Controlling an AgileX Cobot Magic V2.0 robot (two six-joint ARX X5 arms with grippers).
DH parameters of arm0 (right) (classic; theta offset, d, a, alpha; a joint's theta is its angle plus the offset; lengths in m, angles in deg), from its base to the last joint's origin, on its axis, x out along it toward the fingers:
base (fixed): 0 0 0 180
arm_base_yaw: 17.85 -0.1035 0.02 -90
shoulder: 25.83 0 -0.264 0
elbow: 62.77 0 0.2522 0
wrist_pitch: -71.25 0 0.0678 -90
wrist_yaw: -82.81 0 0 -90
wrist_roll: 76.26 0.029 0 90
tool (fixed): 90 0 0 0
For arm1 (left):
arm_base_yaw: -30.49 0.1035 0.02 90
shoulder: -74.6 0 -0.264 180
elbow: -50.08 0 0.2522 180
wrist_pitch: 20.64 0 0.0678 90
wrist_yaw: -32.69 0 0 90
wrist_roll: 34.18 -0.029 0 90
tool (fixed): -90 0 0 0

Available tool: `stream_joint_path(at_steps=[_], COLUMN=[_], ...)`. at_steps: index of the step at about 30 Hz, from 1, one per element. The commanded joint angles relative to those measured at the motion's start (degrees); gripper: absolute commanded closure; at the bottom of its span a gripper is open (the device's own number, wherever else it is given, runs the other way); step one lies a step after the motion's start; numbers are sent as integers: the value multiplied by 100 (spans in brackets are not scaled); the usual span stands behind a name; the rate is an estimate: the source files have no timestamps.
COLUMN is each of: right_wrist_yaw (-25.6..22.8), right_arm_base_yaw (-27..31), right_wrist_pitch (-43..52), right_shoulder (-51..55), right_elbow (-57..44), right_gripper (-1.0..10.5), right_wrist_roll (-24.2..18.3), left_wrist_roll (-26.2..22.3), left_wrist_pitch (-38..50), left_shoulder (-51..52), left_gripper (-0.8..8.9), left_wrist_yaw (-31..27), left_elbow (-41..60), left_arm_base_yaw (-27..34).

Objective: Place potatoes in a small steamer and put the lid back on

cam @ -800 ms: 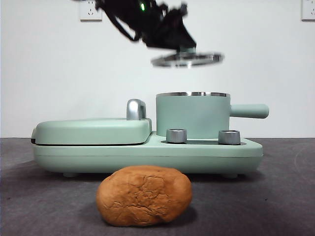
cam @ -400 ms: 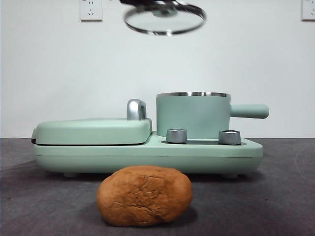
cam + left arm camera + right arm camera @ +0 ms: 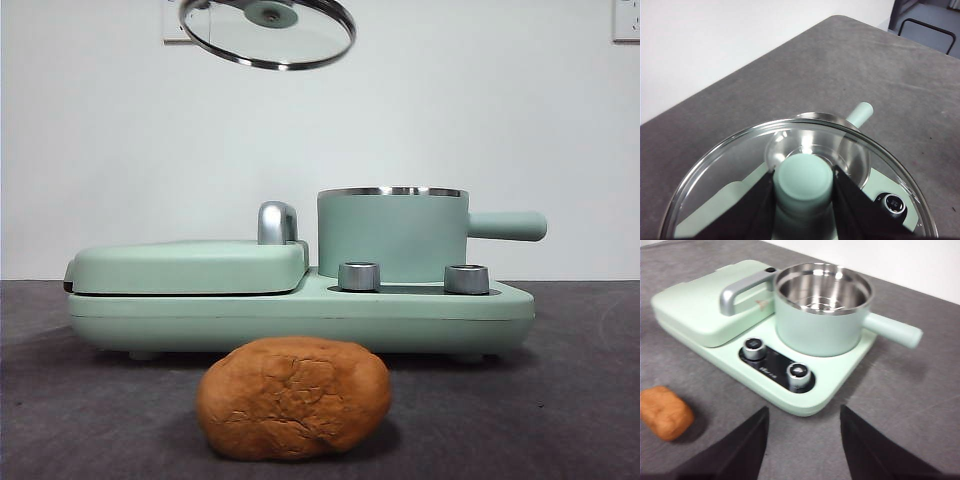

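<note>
The front camera sits low at surface height, looking level across the surface toward a white wall, with the potato nearest. The left wrist camera looks steeply down through the lid, close up, into the small steamer. The right wrist camera looks down at a slant from farther back. All three views share the steamer.

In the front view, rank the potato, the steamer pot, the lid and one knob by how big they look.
1. Potato, though it is nearest the camera
2. Steamer pot, similar with its handle
3. Lid, partly cropped
4. Knob
</note>
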Motion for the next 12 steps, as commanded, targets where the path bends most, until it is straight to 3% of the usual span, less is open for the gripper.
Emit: stream_joint_path(at_steps=[1,12], right_wrist_yaw=[22,20], right_arm_base_yaw=[-157,-1132], right_wrist_pitch=[33,90], right_shoulder=[-168,-1209], right_elbow=[138,286], right_gripper=[720,704], right_wrist_roll=[66,-273], left_wrist_roll=[-48,160], left_wrist_pitch=[219,227], left_shoulder=[321,1657], left_gripper=[796,797], left_wrist_yaw=[31,28], left_elbow=[66,1427], left_arm_base_yaw=[7,341])
